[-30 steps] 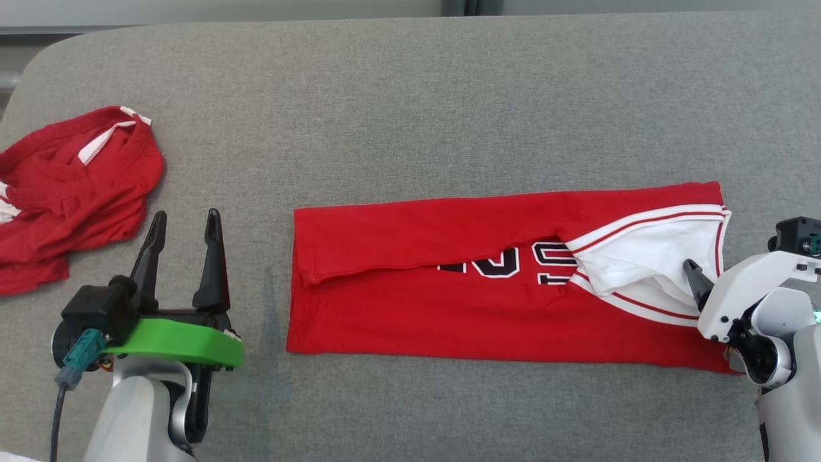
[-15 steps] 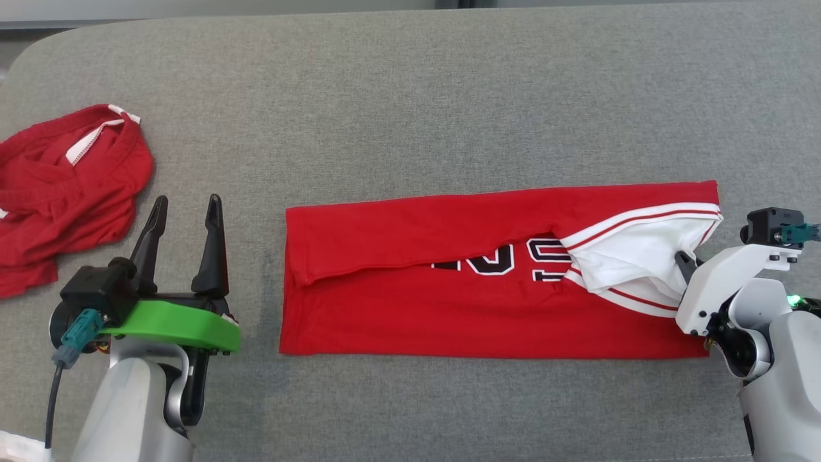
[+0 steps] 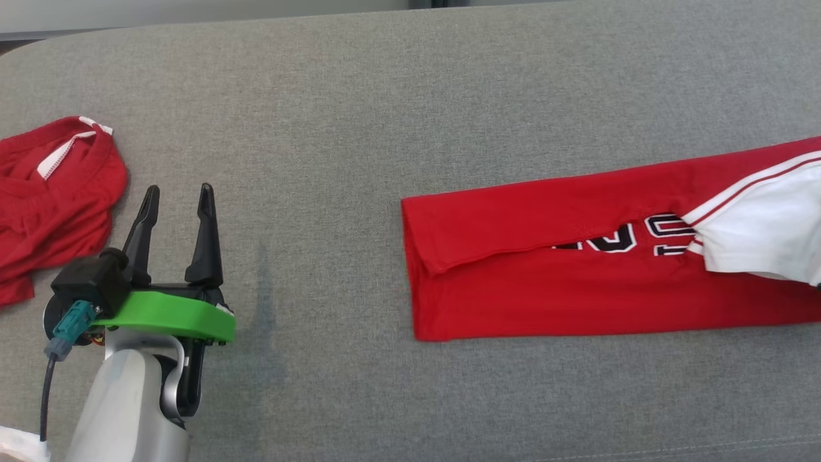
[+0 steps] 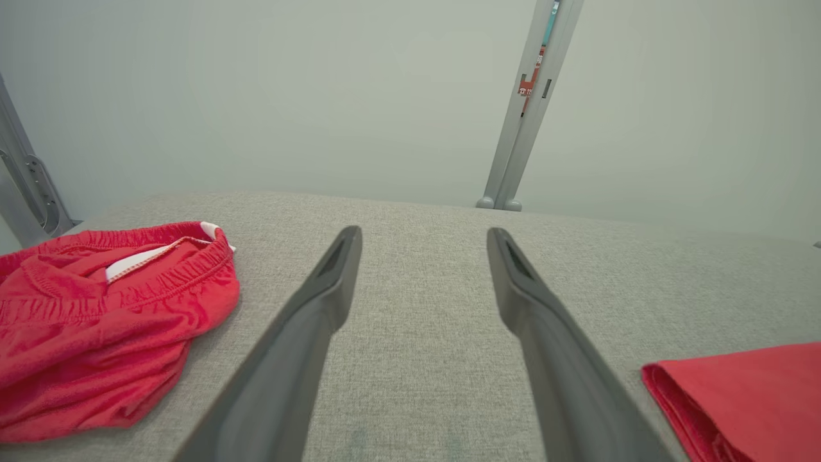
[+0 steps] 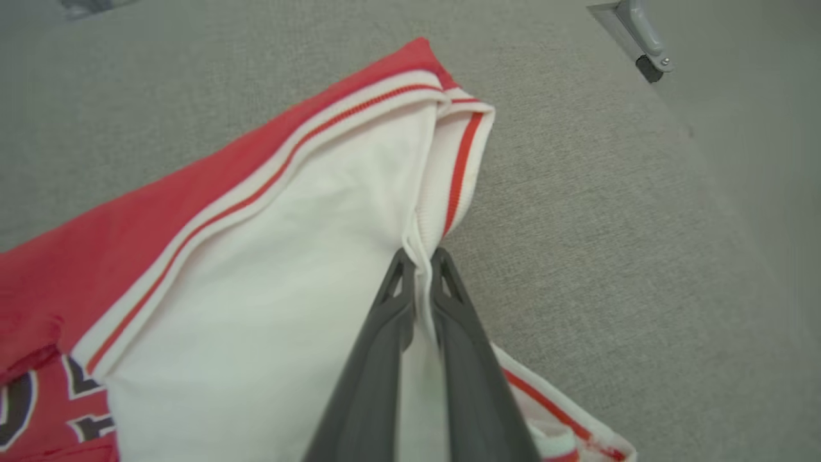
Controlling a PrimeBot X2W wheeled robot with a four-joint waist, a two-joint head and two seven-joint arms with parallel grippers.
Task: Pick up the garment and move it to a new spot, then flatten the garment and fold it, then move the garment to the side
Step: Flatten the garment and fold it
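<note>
The right gripper [image 5: 420,258] pinches the folded jersey [image 3: 545,295] by its trim, probably to drag it aside; the left gripper [image 3: 178,190] idles, 2 fingers spread.

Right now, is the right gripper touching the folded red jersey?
Touching. The right wrist view shows the right gripper pinched shut on the red jersey, its white edge squeezed between the two fingers.

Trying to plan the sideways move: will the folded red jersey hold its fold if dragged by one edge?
Probably floppy: the jersey puckers where the right hand pinches its white trim. Likely light: it lies thin and flat. The textured grey surface may drag its folds open.
</note>
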